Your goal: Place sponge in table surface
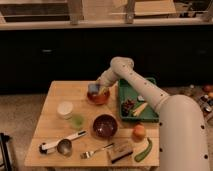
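Note:
The sponge (94,89), blue with a yellow part, sits at the tip of my gripper (99,87), just over the reddish bowl (98,98) at the back middle of the table surface (55,127). The gripper is shut on the sponge. My arm reaches in from the right, across the green tray. The fingers themselves are mostly hidden behind the sponge and the wrist.
A green tray (126,114) with food pieces lies at the right. On the wood stand a white cup (65,109), a small green cup (77,120), a dark bowl (105,125), an orange fruit (139,131), a green vegetable (144,150), a tan block (120,151), a fork (97,151) and a scoop (62,144).

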Controlling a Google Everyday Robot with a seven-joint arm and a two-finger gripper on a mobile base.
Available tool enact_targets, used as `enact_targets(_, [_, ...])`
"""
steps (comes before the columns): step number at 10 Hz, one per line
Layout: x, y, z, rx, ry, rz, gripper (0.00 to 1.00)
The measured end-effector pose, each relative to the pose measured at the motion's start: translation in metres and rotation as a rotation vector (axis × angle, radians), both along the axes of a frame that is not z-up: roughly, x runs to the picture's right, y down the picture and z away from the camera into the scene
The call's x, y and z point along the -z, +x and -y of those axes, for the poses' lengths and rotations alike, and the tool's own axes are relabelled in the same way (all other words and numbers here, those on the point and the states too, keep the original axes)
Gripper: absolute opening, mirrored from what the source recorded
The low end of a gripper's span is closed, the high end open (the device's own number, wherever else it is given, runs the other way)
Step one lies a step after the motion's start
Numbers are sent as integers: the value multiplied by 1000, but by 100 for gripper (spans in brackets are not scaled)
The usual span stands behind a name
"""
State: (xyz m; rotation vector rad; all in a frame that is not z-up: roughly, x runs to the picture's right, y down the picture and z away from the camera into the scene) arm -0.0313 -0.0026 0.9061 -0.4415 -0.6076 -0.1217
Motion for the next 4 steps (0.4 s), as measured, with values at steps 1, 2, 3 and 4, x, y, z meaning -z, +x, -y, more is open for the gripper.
enact_targets(1, [6, -2, 5, 7, 16, 4, 0])
enact_targets(2, [9, -4, 7, 12, 24, 6, 0])
enact_targets(3, [13, -6, 10, 18, 34, 9, 0])
enact_targets(4, [16, -9, 12, 24, 43, 11, 0])
